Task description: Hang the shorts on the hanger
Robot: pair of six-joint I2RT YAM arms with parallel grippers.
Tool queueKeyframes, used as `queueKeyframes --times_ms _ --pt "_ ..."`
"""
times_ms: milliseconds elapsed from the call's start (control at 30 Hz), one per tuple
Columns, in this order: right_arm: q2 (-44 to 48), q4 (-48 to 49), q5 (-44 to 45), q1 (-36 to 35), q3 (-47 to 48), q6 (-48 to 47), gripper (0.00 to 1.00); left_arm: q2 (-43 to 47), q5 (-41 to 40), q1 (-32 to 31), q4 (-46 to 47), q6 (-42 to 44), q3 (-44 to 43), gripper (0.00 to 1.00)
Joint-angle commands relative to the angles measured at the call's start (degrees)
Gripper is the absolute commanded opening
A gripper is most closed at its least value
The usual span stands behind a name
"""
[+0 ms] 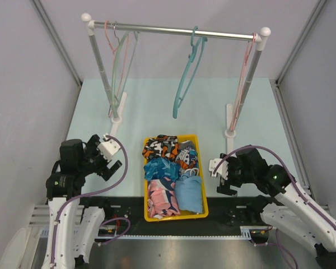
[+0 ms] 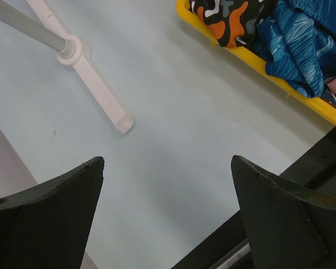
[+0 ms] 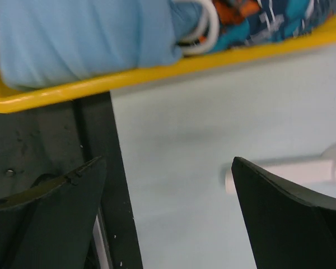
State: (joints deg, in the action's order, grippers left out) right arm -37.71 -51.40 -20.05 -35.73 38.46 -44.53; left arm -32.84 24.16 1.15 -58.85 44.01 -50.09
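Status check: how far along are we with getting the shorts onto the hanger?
Nothing looks done yet: the light blue shorts lie in the yellow bin among other clothes, and the pink hangers hang bare on the rail. Nothing is in hand: the left gripper and right gripper are open and empty. Left to do: grab the shorts, take a hanger, hang them.

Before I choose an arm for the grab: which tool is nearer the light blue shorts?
Right. The right tool hangs just right of the yellow bin, beside the light blue shorts; the left tool is past the bin's opposite wall.
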Motion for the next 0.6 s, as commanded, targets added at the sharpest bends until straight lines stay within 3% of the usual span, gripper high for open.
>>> queueKeyframes --times_ms 0,100,367,567 --pt "-0.08 0.51 1.25 -11.36 6.09 4.36 1.0 -0.73 3.17 -0.62 3.21 -2.52 0.78 1.0" --pt "-2.62 3.05 3.61 -21.03 8.56 8.66 1.0 -1.08 3.52 -0.62 4.0 -3.4 0.69 1.0" --pt "-15.0 14.46 8.8 -32.98 9.53 5.26 1.0 -0.65 4.67 -2.55 3.83 -5.6 -0.54 1.0" --pt "-23.53 19.92 13.02 -34.94 10.15 2.18 0.97 0.67 4.23 -2.73 1.9 -6.39 -2.3 1.0"
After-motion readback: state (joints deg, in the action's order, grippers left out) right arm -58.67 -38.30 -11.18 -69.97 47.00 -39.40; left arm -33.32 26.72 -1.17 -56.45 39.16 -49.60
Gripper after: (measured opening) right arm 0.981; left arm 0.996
